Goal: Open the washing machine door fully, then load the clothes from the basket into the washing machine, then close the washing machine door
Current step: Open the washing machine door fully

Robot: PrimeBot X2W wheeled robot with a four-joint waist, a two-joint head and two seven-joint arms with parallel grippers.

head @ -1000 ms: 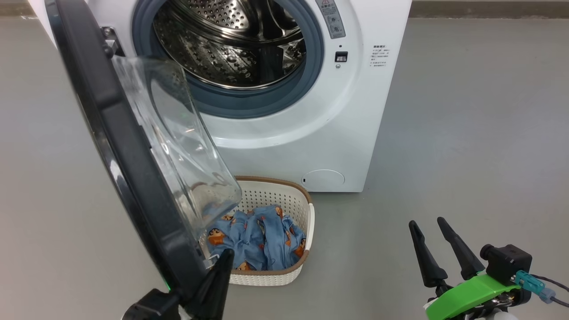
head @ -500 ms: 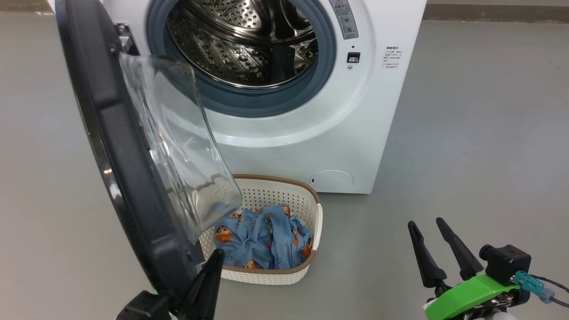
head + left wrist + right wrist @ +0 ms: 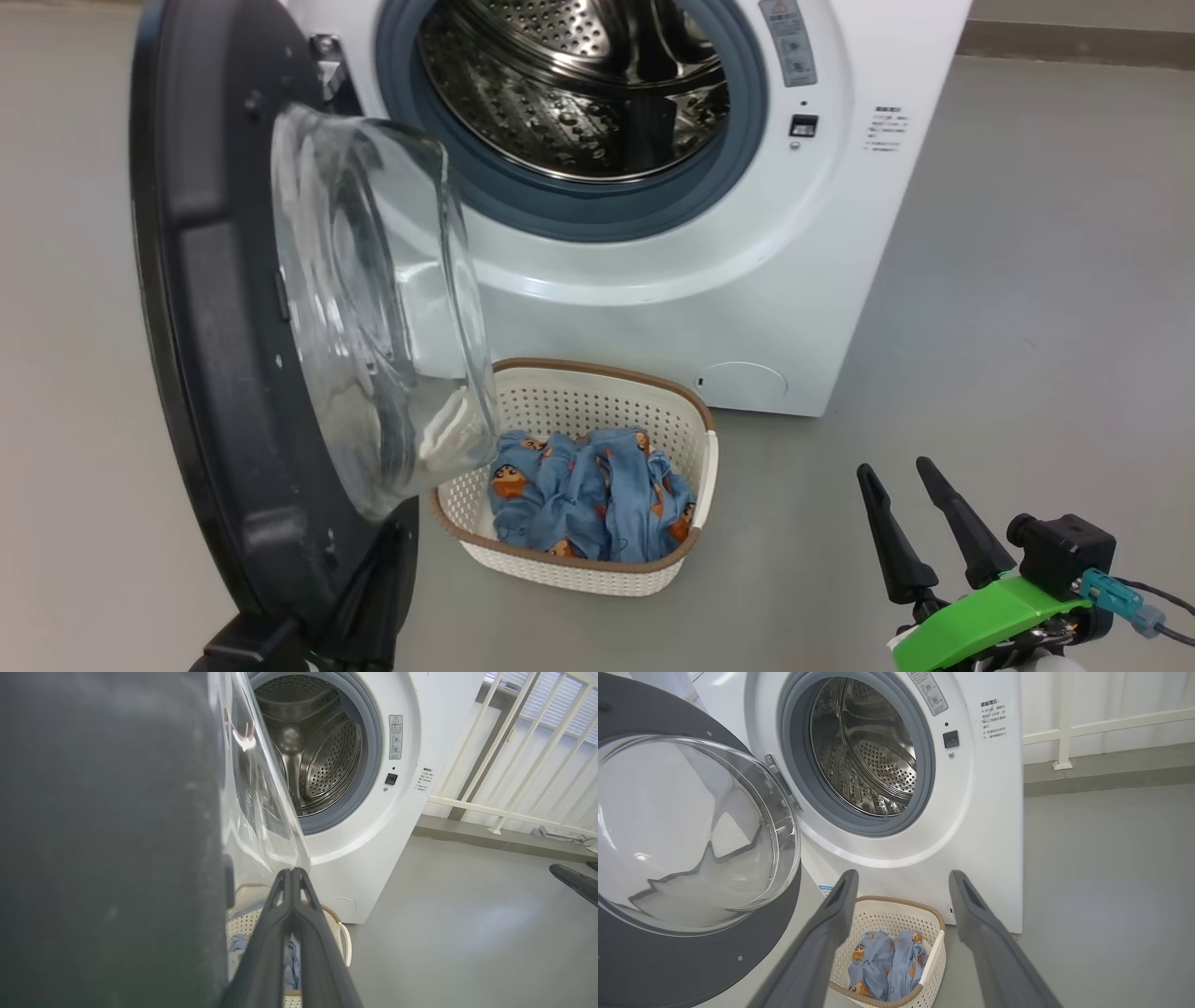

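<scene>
Washing machine door (image 3: 215,373) is swung out on its left hinge, roughly square to the front of the washing machine (image 3: 653,308). Black rim sits near edge-on in the head view, with the clear glass bowl bulging toward the drum (image 3: 579,84). Drum is perforated steel with a grey gasket (image 3: 560,210) round it.

Basket (image 3: 579,579) is on the floor (image 3: 1027,327), just in front of the machine's bottom edge, its left end under the door glass. Clothes (image 3: 597,495) are bunched inside it, blue with orange figures.

Left gripper (image 3: 378,597): fingers pressed together with nothing between, pointing up beside the door's lower rim on the glass side. Probably touching the rim, but the view's too tight to confirm.

Right gripper (image 3: 894,469): held well above bare floor right of the basket, well apart from it. Fingers spread wide, empty, aimed at the machine front.
</scene>
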